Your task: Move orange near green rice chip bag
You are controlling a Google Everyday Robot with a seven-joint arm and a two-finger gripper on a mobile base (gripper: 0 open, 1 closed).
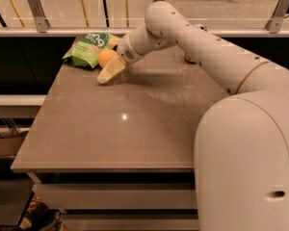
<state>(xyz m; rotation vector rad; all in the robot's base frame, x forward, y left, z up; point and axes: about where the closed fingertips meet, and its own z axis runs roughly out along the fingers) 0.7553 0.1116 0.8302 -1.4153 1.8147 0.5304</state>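
The orange [106, 57] sits on the table at the back left, touching the right edge of the green rice chip bag [88, 48]. The bag lies crinkled near the far-left corner. My gripper [107, 68] is at the orange, reaching in from the right. It is open, with the near pale finger [111, 70] slanting down to the tabletop just in front of the orange. The far finger is hidden behind the orange and the wrist.
The brown table [125, 129] spans the view, with its front edge near me and its left edge by a dark gap. A bit of a bronze can [186, 58] shows behind my arm at the back. A railing with glass runs behind the table.
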